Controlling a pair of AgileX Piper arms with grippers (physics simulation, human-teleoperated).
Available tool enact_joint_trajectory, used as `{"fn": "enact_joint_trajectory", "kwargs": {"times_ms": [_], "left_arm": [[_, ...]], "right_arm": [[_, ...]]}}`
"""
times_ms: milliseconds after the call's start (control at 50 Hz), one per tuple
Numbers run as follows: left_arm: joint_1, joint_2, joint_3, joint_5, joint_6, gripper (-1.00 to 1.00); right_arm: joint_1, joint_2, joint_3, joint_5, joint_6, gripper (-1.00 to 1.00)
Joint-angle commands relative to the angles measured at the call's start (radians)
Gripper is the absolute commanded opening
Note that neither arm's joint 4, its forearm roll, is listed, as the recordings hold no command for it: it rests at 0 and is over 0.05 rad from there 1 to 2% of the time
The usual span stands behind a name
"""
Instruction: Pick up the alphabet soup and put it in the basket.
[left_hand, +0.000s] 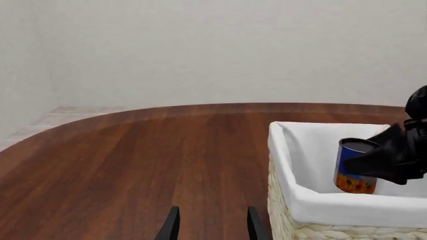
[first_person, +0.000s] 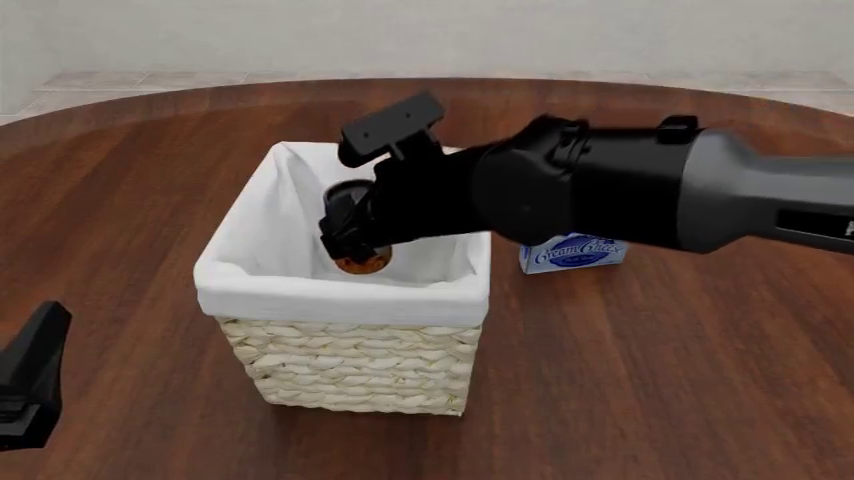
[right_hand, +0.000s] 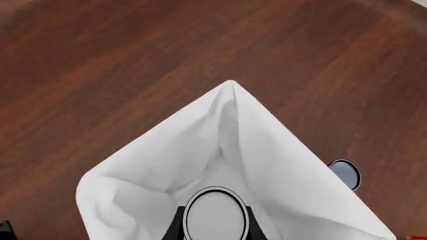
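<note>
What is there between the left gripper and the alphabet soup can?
In the left wrist view, the basket's near wall and white liner rim lie between the left gripper and the alphabet soup can, which the right gripper holds inside the basket.

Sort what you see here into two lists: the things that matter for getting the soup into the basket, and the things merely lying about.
Part of the job:
- alphabet soup, held inside the basket
- basket
- right gripper, shut on the soup

Lying about:
- cream cheese box, behind the right arm
- left gripper, open and idle
- small round item beside the basket
</note>
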Motion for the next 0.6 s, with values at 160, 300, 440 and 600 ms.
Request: {"fn": "enact_joint_trajectory", "kwargs": {"times_ms": [160,300,440,600], "left_arm": [[0.001,0.000,0.000,-0.001,-0.002,1.00],[0.001,0.000,0.000,0.000,-0.001,1.00],[-0.003,0.000,-0.002,0.002,0.001,1.00],[-0.007,0.000,-0.005,0.002,0.002,1.00]], "right_arm": [[0.000,0.014,0.007,-0.015,0.023,-1.00],[0.001,0.019,0.015,-0.024,0.029,-1.00],[-0.002,0.026,0.024,-0.034,0.035,-1.00],[-0.002,0.028,0.025,-0.035,0.041,-1.00]]}}
